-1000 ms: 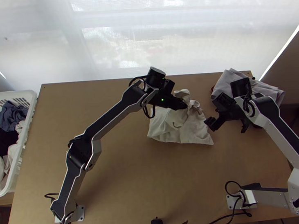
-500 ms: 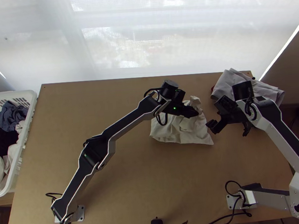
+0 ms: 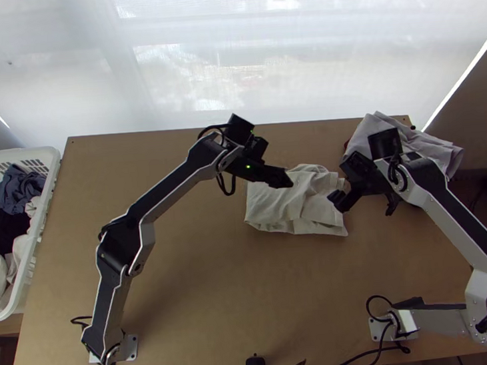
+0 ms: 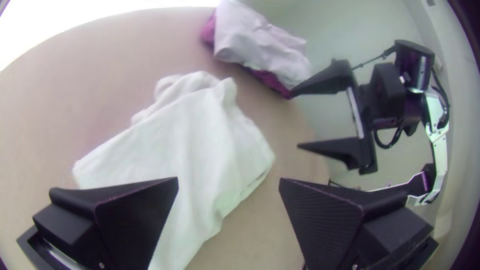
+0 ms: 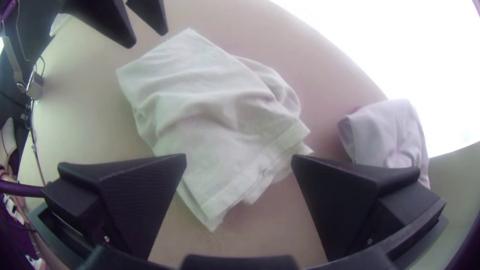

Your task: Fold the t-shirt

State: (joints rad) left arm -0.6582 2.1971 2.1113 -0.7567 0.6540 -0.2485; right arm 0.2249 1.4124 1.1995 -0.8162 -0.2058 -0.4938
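The pale t-shirt [image 3: 295,209] is being borne by the table [image 3: 204,285], rumpled in layers, between the left gripper [image 4: 228,181] and right gripper [image 5: 239,156]; both are being held spread, 0 cloth being grasped. Light, limp handling is being expected; the hemmed edge [image 5: 245,187] is being favoured for gripping. Space beyond is being taken by grey cloth [image 3: 370,130].

Daylight glares through the pale window covering [image 3: 183,80].
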